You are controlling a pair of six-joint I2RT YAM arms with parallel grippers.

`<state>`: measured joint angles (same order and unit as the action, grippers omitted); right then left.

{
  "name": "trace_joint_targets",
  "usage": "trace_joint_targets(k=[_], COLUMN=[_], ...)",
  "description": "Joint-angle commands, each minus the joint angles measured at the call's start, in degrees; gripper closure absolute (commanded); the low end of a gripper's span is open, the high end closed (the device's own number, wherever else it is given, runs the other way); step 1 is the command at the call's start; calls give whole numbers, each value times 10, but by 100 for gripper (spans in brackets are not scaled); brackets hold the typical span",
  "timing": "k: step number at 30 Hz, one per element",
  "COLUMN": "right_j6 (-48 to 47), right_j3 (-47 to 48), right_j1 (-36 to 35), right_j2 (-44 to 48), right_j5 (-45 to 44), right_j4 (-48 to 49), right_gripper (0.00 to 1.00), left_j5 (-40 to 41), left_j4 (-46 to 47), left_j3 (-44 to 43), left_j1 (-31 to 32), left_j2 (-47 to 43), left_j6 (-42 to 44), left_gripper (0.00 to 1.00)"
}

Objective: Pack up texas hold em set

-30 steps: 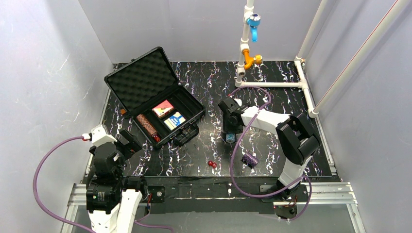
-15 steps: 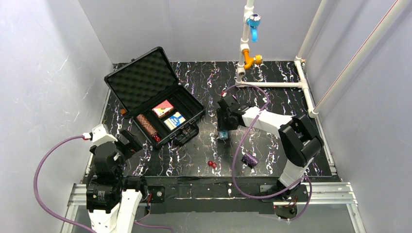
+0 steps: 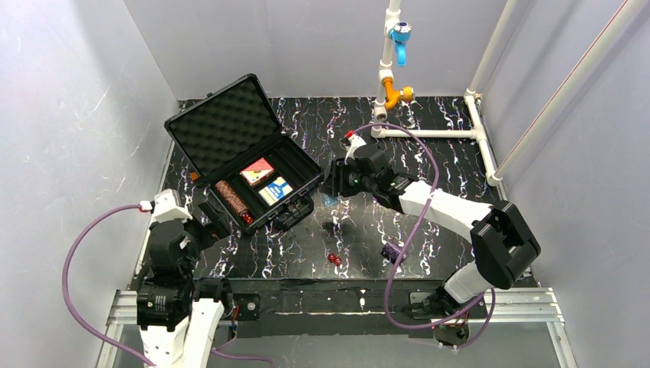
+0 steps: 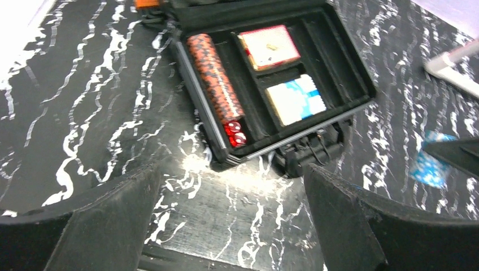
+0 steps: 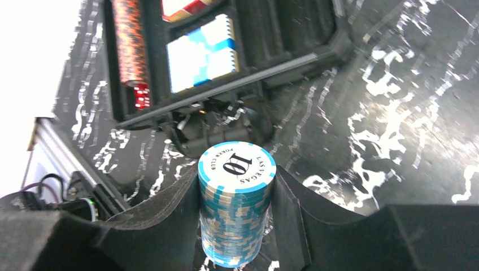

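The black case (image 3: 310, 166) lies open at the back left, its foam lid (image 3: 222, 126) up. It holds a brown chip stack (image 3: 231, 198), a red card box (image 3: 257, 172), a blue card box (image 3: 274, 190) and red dice (image 3: 247, 218). My right gripper (image 3: 334, 193) is shut on a blue chip stack (image 5: 234, 209), held above the mat just right of the case's front corner. A purple chip stack (image 3: 394, 251) and two red dice (image 3: 335, 260) lie on the mat. My left gripper (image 4: 231, 209) is open and empty, near the case's front edge (image 4: 282, 145).
A white pipe frame (image 3: 429, 133) with blue and orange fittings stands at the back right. The black marbled mat (image 3: 306, 253) is walled by grey panels on three sides. The case's latch (image 3: 293, 215) sticks out toward the front.
My right gripper has carried the blue chip stack left and up, from mid-mat toward the case's front corner. The left arm has shifted slightly.
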<state>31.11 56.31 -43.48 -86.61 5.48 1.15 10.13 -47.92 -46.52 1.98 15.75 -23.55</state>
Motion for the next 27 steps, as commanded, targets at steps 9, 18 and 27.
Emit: trace_joint_targets(k=[9, 18, 27], right_j6=[63, 168, 189], right_j3=[-28, -17, 44], right_j1=[-9, -37, -86], right_j2=[42, 15, -10], right_j5=[185, 262, 292], right_j4=[338, 518, 552], right_gripper=[99, 99, 99], left_j5=[-406, -570, -629], left_j4=[123, 246, 306], left_j3=[-18, 13, 3], left_j1=[-3, -2, -2], left_j2=[81, 111, 156], left_j6=[24, -33, -50], left_gripper=[2, 4, 12])
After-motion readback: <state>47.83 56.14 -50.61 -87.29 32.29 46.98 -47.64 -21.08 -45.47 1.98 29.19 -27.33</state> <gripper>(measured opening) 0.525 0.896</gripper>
